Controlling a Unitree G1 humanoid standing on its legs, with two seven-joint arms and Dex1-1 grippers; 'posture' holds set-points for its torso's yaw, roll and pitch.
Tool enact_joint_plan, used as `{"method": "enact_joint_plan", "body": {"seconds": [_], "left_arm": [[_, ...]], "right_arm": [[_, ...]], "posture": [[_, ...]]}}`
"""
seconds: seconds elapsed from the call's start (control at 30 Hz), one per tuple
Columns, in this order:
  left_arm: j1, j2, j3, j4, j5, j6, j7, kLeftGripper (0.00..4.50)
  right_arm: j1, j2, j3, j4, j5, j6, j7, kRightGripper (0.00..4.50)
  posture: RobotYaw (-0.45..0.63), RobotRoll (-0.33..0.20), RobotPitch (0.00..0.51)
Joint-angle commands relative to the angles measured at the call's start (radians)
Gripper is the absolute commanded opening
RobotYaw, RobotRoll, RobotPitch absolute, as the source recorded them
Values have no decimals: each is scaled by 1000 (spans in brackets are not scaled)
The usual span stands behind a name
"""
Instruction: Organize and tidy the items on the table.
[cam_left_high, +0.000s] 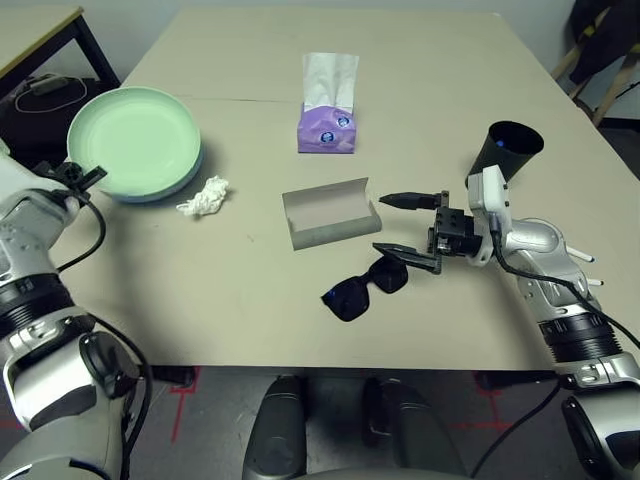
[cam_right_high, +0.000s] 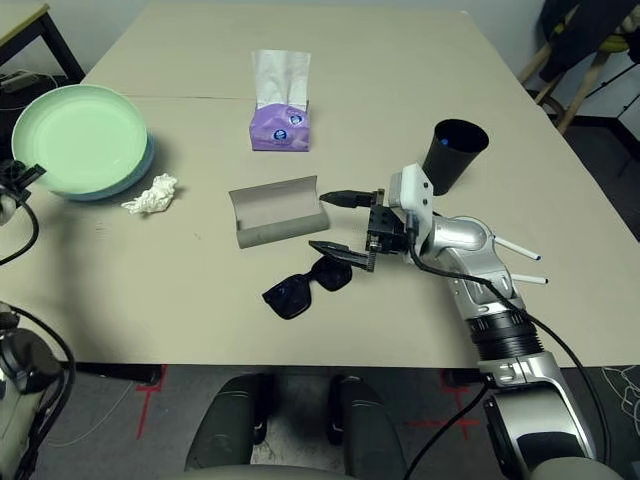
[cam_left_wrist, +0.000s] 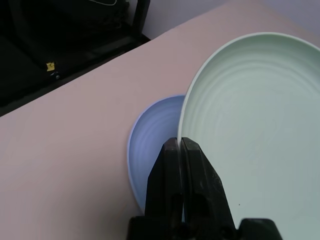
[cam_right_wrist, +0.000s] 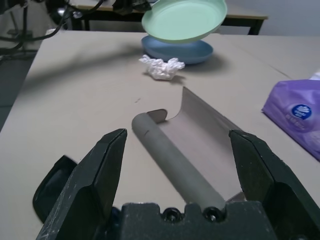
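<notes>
Left wrist view shows the left pincer (cam_left_wrist: 179, 150) pressed together on the rim of the pale green round plate (cam_left_wrist: 255, 120), which is lifted and tilted above the pale blue round plate (cam_left_wrist: 150, 145) lying on the light beige counter (cam_left_wrist: 75, 135). In the right wrist view the green plate hangs clear over the blue one, with the crumpled white tissue wad (cam_right_wrist: 161, 66) just beside the blue plate.

The right pincer (cam_left_high: 405, 228) stands spread wide and holds nothing, pointing across the counter toward the grey oblong glasses case (cam_left_high: 330, 212). The case lies open near the counter's middle, its lid standing up, just beyond the fingertips. The black plastic sunglasses (cam_left_high: 365, 285) lie on the counter just in front of the case, with one lens reaching under the lower finger of the right pincer; whether they touch I cannot tell.

The black tapered cup (cam_left_high: 510, 150) stands upright behind the right forearm. A purple tissue pack (cam_left_high: 327, 125) with white tissue sticking up sits farther back, well apart from both pincers.
</notes>
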Motion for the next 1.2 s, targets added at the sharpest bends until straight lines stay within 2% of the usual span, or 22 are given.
{"method": "enact_joint_plan", "body": {"seconds": [0.03, 0.37, 0.4, 0.47, 0.67, 0.77, 0.93, 1.1, 1.2], "left_arm": [[-22, 1, -20, 86, 26, -65, 39, 15], [-60, -6, -56, 160, 51, -146, 154, 15], [-57, -12, -62, 150, 51, -147, 159, 504], [-36, -33, -79, 101, 45, -130, 150, 1074], [38, -63, -104, -29, 26, -55, 114, 3411], [82, -49, -135, -103, -8, 59, 17, 4472], [131, -8, -165, -164, -34, 197, -94, 4472], [184, 92, -322, -194, 26, 175, -302, 4472], [212, 125, -394, -232, 33, 151, -430, 4472]], "right_arm": [[0, 24, -13, -25, 17, 38, -51, 4500], [22, 42, 0, -104, 28, 80, -88, 4500], [23, 42, -1, -105, 28, 81, -89, 4500], [24, 41, -2, -106, 27, 80, -90, 4500], [23, 42, -2, -107, 25, 82, -94, 4500], [20, 40, -2, -106, 26, 83, -94, 4500], [16, 39, -2, -105, 26, 86, -94, 4500], [17, 38, -2, -99, 24, 80, -91, 4500], [17, 38, -2, -92, 23, 74, -89, 4500]], "posture": [[179, 0, 155], [179, 0, 157], [177, 0, 157], [177, 0, 156], [179, 0, 156], [183, 0, 155], [187, 0, 155], [187, 0, 153], [186, 0, 151]]}}
